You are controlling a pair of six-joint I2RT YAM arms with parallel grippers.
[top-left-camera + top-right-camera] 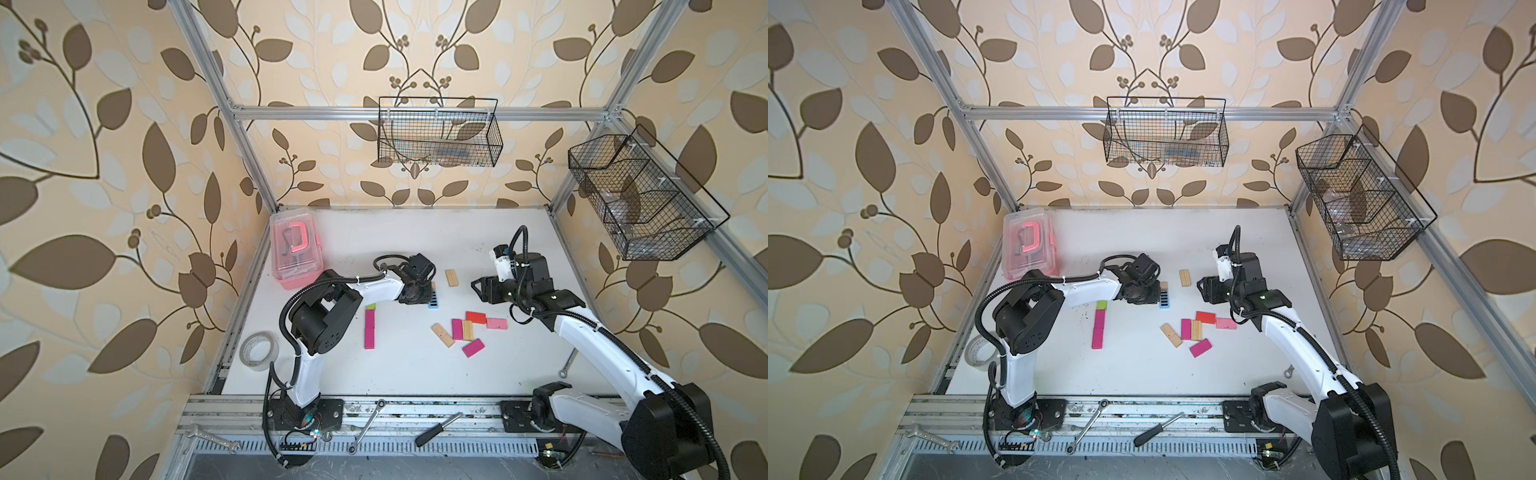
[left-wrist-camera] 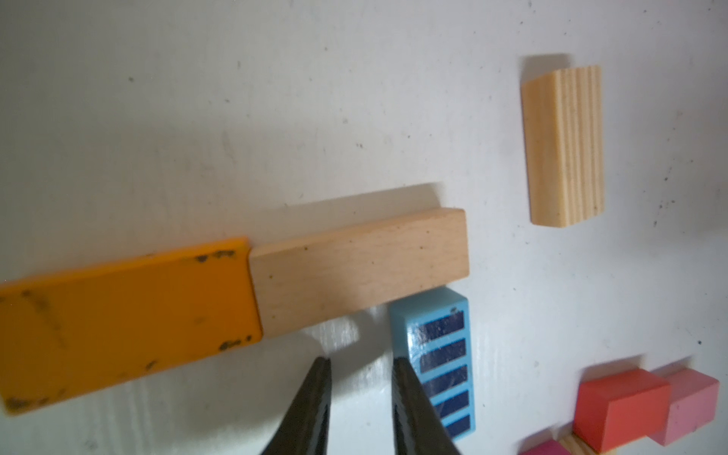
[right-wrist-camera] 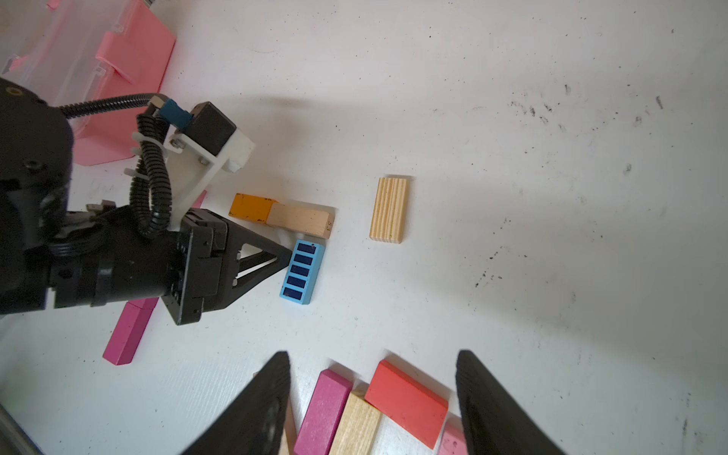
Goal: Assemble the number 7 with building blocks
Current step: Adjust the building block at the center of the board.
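Left gripper point(image 2: 360, 362) at the blue striped block point(image 2: 437, 362)
Jaws narrowly parted, empty; wood block point(image 2: 362, 272) just beside that block's end; right gripper point(image 3: 373, 354) spread wide, empty, well apart.

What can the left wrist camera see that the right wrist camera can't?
Only the left wrist view looks between the fingertips of the left gripper: apart, nothing between them. Only the right wrist view shows the pink box, the magenta block by the left arm and the open right gripper. Both show the orange block, plain wood block, blue striped block and ridged wood block.
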